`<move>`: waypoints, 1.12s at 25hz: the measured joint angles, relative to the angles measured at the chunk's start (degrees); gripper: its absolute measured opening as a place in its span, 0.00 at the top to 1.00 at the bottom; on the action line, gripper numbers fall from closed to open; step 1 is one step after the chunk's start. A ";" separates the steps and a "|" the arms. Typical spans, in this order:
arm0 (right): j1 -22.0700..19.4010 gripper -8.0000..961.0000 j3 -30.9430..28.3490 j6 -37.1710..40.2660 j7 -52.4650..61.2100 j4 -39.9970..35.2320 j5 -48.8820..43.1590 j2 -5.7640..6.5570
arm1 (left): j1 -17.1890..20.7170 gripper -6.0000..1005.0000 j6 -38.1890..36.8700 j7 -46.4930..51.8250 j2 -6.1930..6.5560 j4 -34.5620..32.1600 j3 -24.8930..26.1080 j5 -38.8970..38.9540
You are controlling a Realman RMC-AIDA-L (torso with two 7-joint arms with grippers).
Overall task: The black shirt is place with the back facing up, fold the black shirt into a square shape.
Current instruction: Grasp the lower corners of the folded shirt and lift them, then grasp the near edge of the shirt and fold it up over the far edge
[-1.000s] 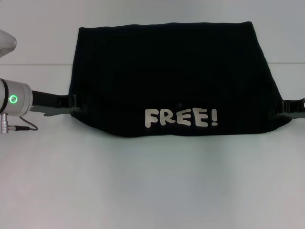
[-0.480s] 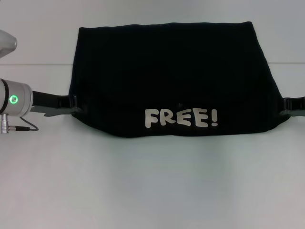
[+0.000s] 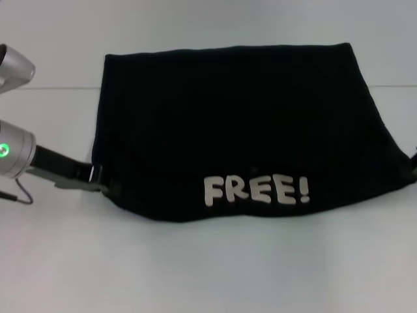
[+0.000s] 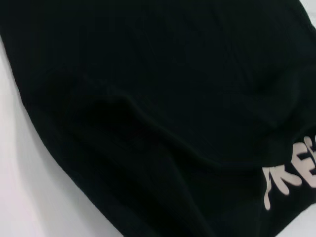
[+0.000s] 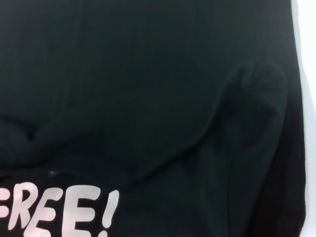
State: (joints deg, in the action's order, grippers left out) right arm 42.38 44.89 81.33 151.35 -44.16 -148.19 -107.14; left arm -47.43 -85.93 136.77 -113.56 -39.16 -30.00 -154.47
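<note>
Left end effector [image 3: 99,182] at the shirt's [image 3: 234,124] near-left corner, tip meeting the fabric; can't tell whether it's clamped. Right end effector [image 3: 413,163] barely visible at frame edge by the shirt's right corner, state unreadable. Shirt lies folded on the white tabletop [image 3: 208,267], "FREE!" up along the near edge. Wrist views show only fabric [image 4: 148,98] folds and lettering [image 5: 54,207], no fingers.
</note>
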 joint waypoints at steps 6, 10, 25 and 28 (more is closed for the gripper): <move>-2.28 0.95 0.02 8.17 -0.09 -1.98 -1.23 -0.30 | 1.21 0.98 -7.71 -3.32 -0.31 -0.52 -0.15 -0.58; -4.82 0.95 -0.17 14.91 -0.33 -6.69 -4.09 -2.19 | 2.45 0.98 -13.97 -4.53 -1.07 -1.46 -1.55 -1.35; -11.64 0.95 -1.99 23.19 -3.68 -12.34 -7.55 -5.17 | 8.95 0.99 -24.34 -2.56 -3.96 -10.68 -8.28 -1.66; -11.33 0.95 -2.63 23.22 -4.08 -12.31 -7.58 -5.36 | 8.80 0.99 -23.78 -2.54 -3.91 -10.71 -8.72 -3.00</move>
State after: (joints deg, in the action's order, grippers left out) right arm 31.05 42.26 104.55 147.27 -56.47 -155.76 -112.50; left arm -38.63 -109.71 134.23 -117.48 -49.87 -38.71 -157.47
